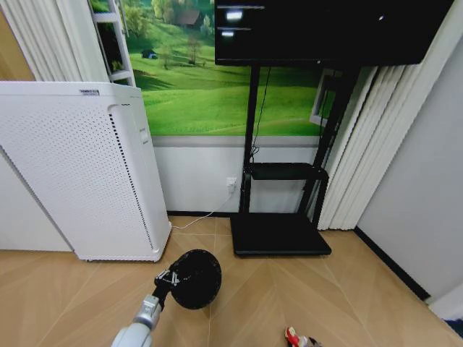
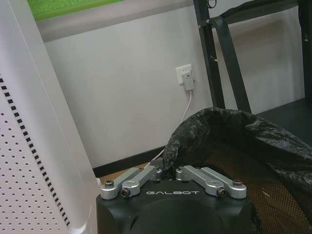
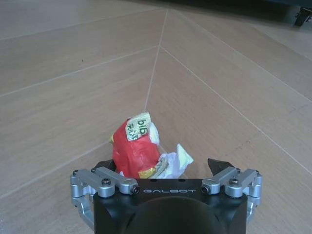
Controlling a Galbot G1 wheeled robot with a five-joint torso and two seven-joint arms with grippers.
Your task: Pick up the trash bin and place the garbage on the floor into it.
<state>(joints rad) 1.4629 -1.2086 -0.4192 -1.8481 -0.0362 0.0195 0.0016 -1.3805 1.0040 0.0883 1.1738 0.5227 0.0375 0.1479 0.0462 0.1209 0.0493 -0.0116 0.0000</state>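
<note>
Rim of the trash bin (image 2: 229, 146), lined with a black bag, was clamped in the left claw (image 2: 168, 171), held off the floor (image 1: 325, 289) beside the white air purifier (image 1: 79, 166). A crumpled red-and-white wrapper (image 3: 139, 148) was seen between the spread fingers of the right claw (image 3: 163, 168), low over the floor.

The word "GALBOT" stands in pale letters on the black housing of the left gripper (image 2: 167, 171) and again on that of the right gripper (image 3: 165, 171). The red crumpled wrapper (image 3: 135, 150) carries a pale label with green letters that look like "bib" (the smaller marks beside them cannot be read). A small label on the top edge of the white perforated appliance (image 1: 79, 173) is too small to read.
</note>
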